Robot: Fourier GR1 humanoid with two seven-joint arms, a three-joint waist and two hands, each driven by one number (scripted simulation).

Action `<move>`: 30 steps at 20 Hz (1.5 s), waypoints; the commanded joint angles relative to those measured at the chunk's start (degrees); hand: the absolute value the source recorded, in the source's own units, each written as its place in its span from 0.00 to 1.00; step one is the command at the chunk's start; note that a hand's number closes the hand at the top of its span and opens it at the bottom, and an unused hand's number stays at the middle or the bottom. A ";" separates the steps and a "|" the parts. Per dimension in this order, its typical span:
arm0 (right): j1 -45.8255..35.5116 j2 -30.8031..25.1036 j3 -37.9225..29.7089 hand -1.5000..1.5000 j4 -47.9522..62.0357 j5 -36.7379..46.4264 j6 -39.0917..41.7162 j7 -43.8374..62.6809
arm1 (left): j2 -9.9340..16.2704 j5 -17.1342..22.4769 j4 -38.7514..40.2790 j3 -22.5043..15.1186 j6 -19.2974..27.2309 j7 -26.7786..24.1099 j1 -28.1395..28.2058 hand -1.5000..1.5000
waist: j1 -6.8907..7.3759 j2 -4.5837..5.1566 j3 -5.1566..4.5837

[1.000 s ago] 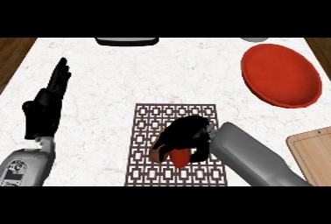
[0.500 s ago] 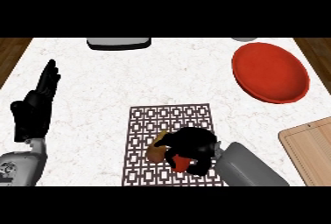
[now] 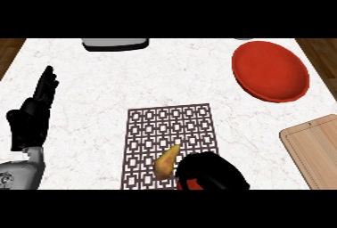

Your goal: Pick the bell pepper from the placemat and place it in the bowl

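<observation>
Black left hand [image 3: 31, 120] – grey forearm; right hand [image 3: 211, 171] black too.

Bare counter [image 3: 164, 80] lies open between the placemat [image 3: 168, 133] and the red bowl [image 3: 270, 70]. A wooden board [image 3: 316, 149] flanks the right edge; a grey tray [image 3: 115, 43] sits far back.

Bell pepper [image 3: 167, 162] in right hand
</observation>
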 commanded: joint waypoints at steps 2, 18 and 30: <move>11.39 -1.07 -4.61 1.00 -20.11 -5.49 -2.13 6.50 | 0.11 -0.77 -0.66 -0.30 -0.08 -0.60 1.14 0.50 | 0.43 0.51 0.00; 0.35 -2.48 -38.92 1.00 -20.69 -23.65 -0.19 16.22 | -3.59 -2.63 0.38 -2.26 -1.14 -0.37 -2.57 0.50 | 4.14 1.48 0.08; -21.13 -7.02 -49.86 1.00 20.32 -17.26 -11.76 -4.71 | -3.74 -2.82 0.08 -1.00 -2.33 1.87 -5.33 0.50 | 5.23 1.76 0.13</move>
